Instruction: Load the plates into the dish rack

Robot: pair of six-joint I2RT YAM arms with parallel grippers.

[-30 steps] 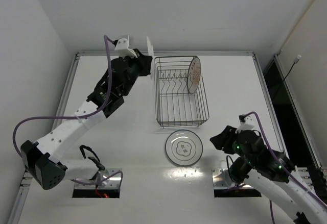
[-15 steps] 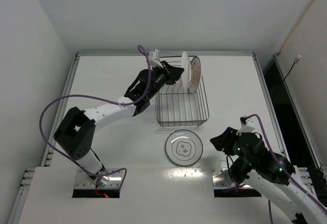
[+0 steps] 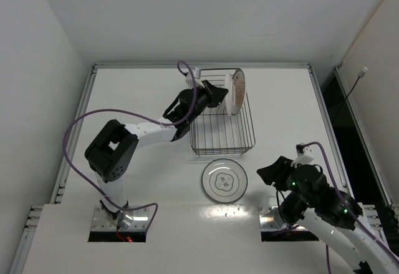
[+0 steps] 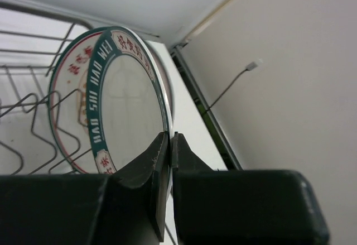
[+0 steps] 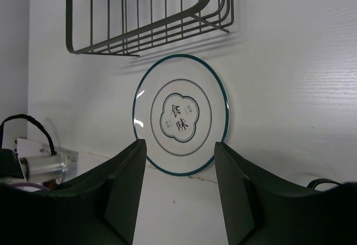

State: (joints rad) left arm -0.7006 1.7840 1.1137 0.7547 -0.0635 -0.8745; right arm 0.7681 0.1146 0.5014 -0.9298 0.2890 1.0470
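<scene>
My left gripper [image 4: 170,139] pinches tight on the teal-rimmed plate [image 4: 125,108] rim, plate upright in dish rack [image 3: 221,151], face left; right gripper [image 5: 179,144] half-open, empty.

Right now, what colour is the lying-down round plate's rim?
Dark teal on the white plate; right wrist view.

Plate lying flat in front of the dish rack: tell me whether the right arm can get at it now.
Probably yes. The right claw hangs open facing the plate, only bare table between them; the dish rack stands apart beyond it. Lying flat, its rim may be awkward to pinch.
</scene>
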